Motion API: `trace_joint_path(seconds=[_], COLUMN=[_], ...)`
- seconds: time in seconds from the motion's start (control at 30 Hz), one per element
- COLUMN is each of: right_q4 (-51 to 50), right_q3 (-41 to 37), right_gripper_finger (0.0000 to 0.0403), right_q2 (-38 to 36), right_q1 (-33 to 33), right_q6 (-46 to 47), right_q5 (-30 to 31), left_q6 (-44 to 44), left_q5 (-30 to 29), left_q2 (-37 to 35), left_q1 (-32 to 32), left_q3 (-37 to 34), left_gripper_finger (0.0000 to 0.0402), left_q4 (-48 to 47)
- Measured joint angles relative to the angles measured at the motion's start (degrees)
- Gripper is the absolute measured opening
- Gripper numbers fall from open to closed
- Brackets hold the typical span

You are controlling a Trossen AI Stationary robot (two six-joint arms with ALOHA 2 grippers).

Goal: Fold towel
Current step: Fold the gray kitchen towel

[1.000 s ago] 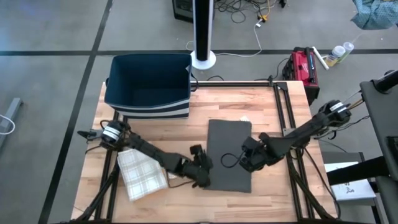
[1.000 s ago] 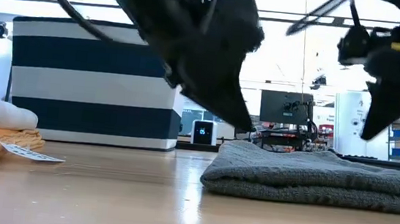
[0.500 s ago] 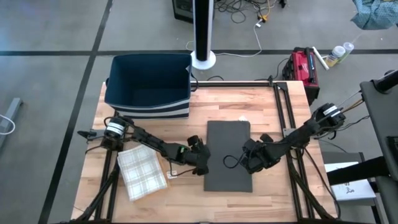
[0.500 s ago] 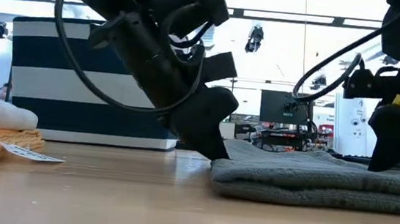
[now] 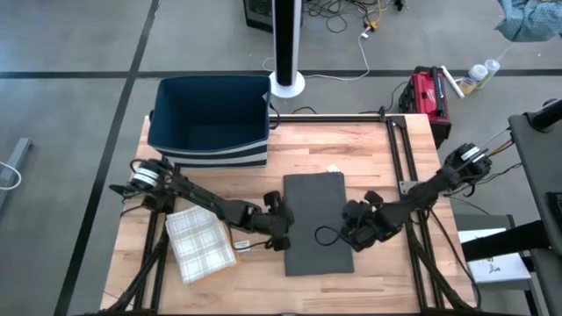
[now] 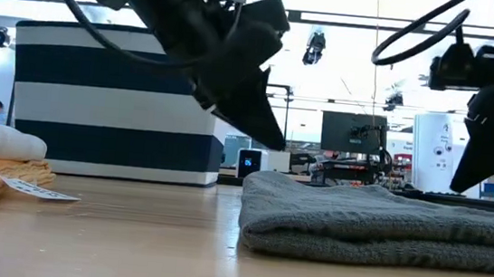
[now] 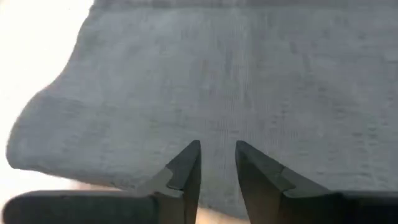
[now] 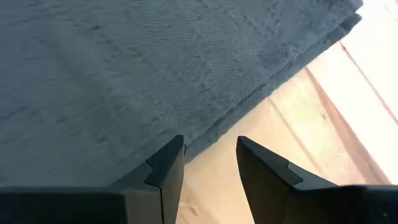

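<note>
- Lying flat near the middle of the wooden table (image 5: pixel 369 149), the dark grey towel (image 5: pixel 314 221) is folded into an upright rectangle with its long sides running away from the front edge.
- Bare wood shows on all 4 sides of the towel: a wide strip between its far edge and the table's back rail, narrower bands to its left and right, and a short strip in front.
- Left of the towel, a folded checked cloth (image 5: pixel 200 244) rests near the front-left corner, well apart from it; a small white tag (image 5: pixel 241 245) lies on the wood between them.
- At the back left, a navy-and-white striped bin (image 5: pixel 211 123) stands with its front wall well clear of the towel's far edge.
- From table level, the towel's near fold (image 6: pixel 384 226) is a thick rounded roll sitting on the wood.
- Hovering at the towel's left long edge, the left gripper (image 5: pixel 279 230) has its fingers a narrow gap apart, holding nothing; its wrist view shows both tips over grey cloth (image 7: pixel 249 93).
- Across the towel, the right gripper (image 5: pixel 354 230) sits at the right long edge, fingers spread somewhat wider, empty, with the towel's edge and bare wood showing between them in its wrist view (image 8: pixel 209 165).
- Both arms reach in low from the table's 2 sides.
</note>
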Motion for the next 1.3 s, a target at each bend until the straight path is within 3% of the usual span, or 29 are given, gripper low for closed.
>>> trace_joint_path(seconds=[0.27,0.47,0.7,1.03,1.2,1.3], right_q4=[1.1,5.8,5.8,4.3,10.1,13.0], right_q3=[-0.1,-0.3,-0.6,-1.0,-2.0,-3.8], right_gripper_finger=[0.0121,0.0102,0.0083,0.0052,0.0034,0.0020], right_q2=[1.4,4.7,8.1,2.9,2.0,2.9], right_q1=[4.0,3.3,2.9,3.4,3.3,2.1], right_q6=[3.2,2.3,3.2,2.9,-0.9,-3.6], right_q5=[3.4,6.3,3.6,5.8,6.8,3.7], left_q6=[4.3,3.5,2.5,4.3,4.3,3.4], left_q5=[3.0,6.3,5.7,7.2,7.1,7.1], left_q2=[-2.5,1.0,5.4,-0.2,-0.9,0.1], left_q1=[0.4,2.6,3.4,3.4,3.3,3.3], left_q3=[-0.1,-1.3,-2.4,-3.2,-3.7,-4.7], left_gripper_finger=[0.0007,0.0002,0.0001,0.0001,0.0001,0.0001], left_q4=[-0.2,-0.6,0.9,-2.0,-1.4,0.3])
